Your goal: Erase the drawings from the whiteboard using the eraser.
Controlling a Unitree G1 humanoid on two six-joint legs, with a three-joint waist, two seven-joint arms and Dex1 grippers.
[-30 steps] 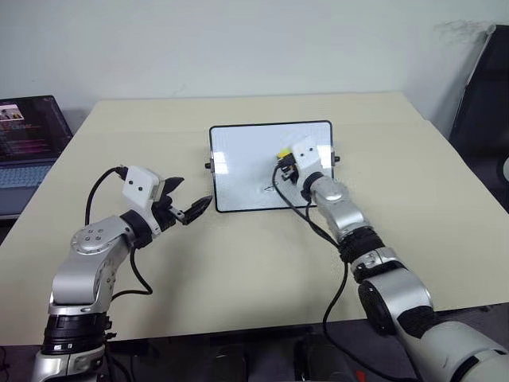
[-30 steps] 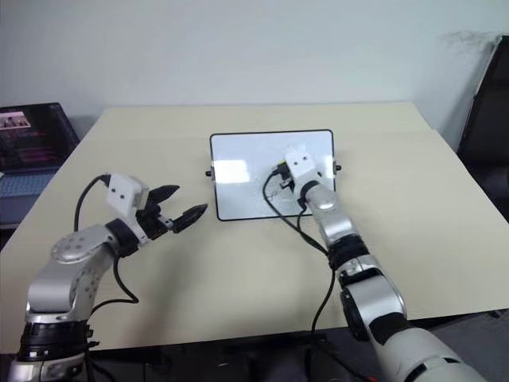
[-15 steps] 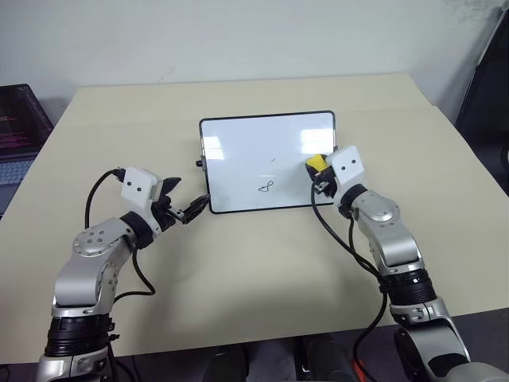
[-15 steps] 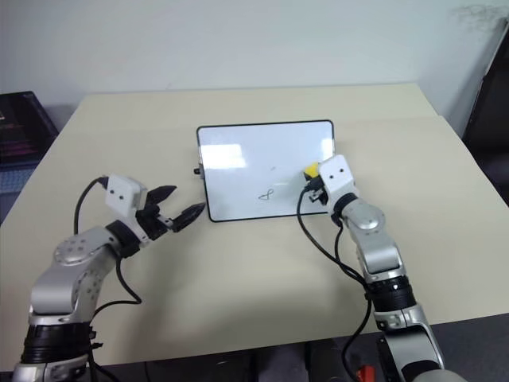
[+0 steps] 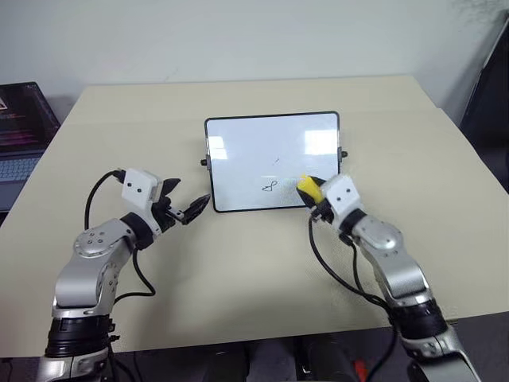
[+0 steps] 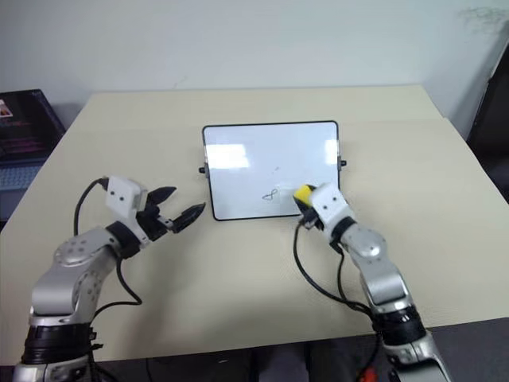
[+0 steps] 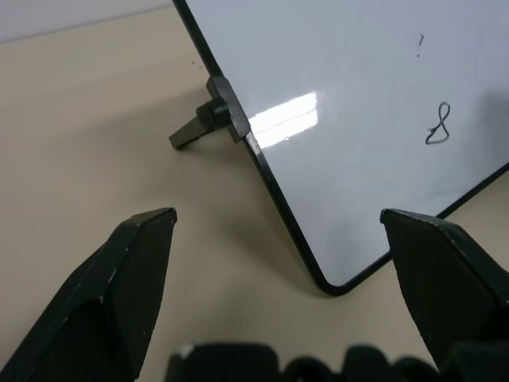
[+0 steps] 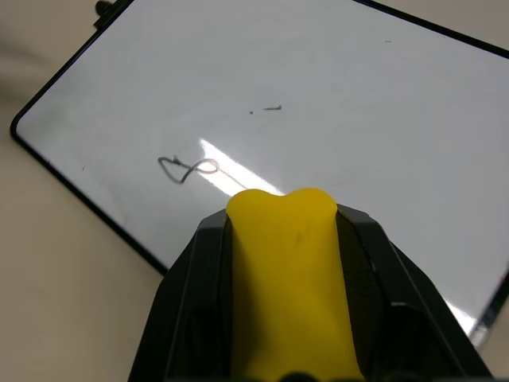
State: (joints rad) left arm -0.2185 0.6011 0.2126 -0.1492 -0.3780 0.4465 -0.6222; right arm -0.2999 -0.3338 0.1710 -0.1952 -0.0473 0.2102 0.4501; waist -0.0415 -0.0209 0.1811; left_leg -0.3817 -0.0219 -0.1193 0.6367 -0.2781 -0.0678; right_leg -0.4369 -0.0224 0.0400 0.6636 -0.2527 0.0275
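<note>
The whiteboard stands propped up in the middle of the beige table. A small dark loop drawing sits near its front edge, with a tiny stroke above it. My right gripper is shut on the yellow eraser, which hovers at the board's front right corner, just right of the loop. In the right wrist view the eraser points toward the loop. My left gripper stands open beside the board's front left corner, holding nothing.
A laptop with a lit screen stands off the table's left side. A dark chair is at the far right. The board has a small black knob on its short left side.
My right gripper with the eraser has drawn back across the board toward its front right corner. The tiny stroke it covered is still there; the loop remains. The camera shifted. The left arm stayed still.
</note>
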